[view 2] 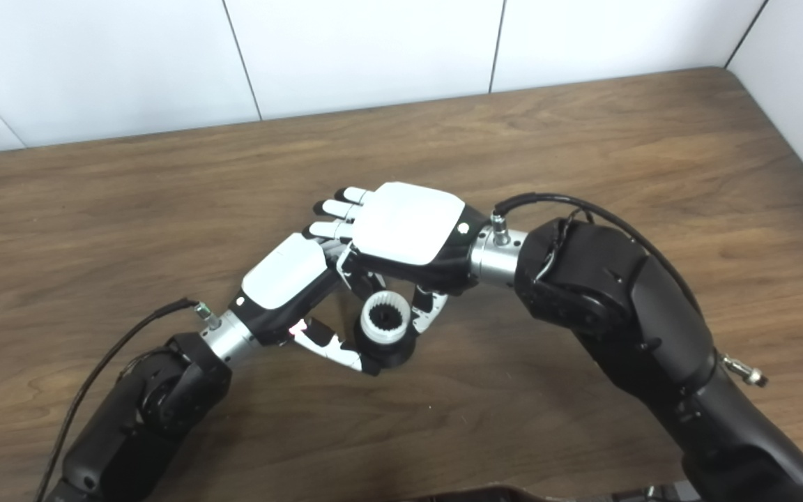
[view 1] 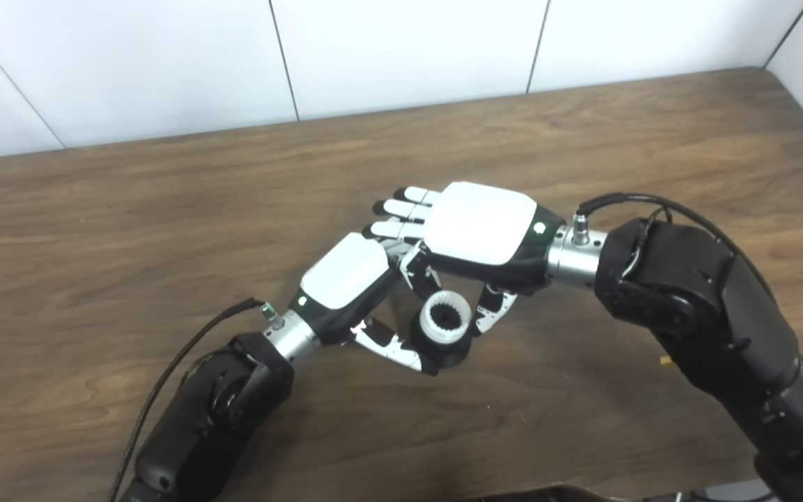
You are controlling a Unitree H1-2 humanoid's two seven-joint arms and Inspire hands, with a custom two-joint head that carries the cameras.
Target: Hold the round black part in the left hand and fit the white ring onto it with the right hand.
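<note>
Both hands meet above the middle of the wooden worktop [view 1: 164, 209]. The left hand [view 1: 346, 279] grips the round black part [view 1: 452, 352] between its thumb and its fingers, with the white ring [view 1: 443, 321], toothed on the inside, seated on top of that part. The right hand [view 1: 478, 223] arches palm-down over the left hand's fingers, its thumb touching the ring's right side; whether it grips the ring cannot be told.
</note>
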